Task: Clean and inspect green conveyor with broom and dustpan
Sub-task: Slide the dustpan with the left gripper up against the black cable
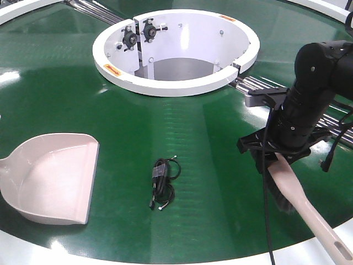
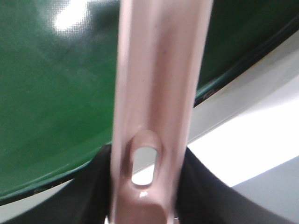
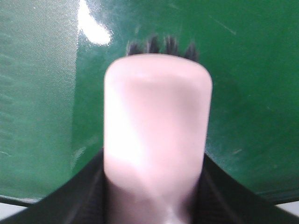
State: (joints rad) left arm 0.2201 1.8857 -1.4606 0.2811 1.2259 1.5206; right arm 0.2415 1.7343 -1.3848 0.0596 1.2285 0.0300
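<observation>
In the front view the green conveyor (image 1: 209, 187) fills the scene, with its white central ring (image 1: 176, 85) at the top and steel roller strips (image 1: 259, 85) running off to the right. The dustpan (image 1: 52, 176) rests on the belt at lower left, mouth facing right, its handle leaving the left edge. A black cable bundle (image 1: 164, 182) lies loose between the pan and the broom (image 1: 309, 215), well apart from both. The right gripper (image 1: 276, 154) is clamped round the broom near its head, with the bristles (image 1: 282, 201) down at the belt and the handle reaching out over the white rim (image 1: 55, 251).

The left wrist view shows the left gripper (image 2: 142, 196) closed on the dustpan's handle, just below the slot (image 2: 142, 161); belt and rim lie beyond.

The right wrist view looks along the broom's back; black bristle tips show past its far end against bare green, and the jaws hug it on both sides.

The step in hand appears to be sweeping the cable toward the pan. It would go best with the bristles flat on the belt, a low leftward stroke begun behind the cable, and the pan's lip pressed down so nothing slides beneath. The light cable may snag or roll off the bristles.
</observation>
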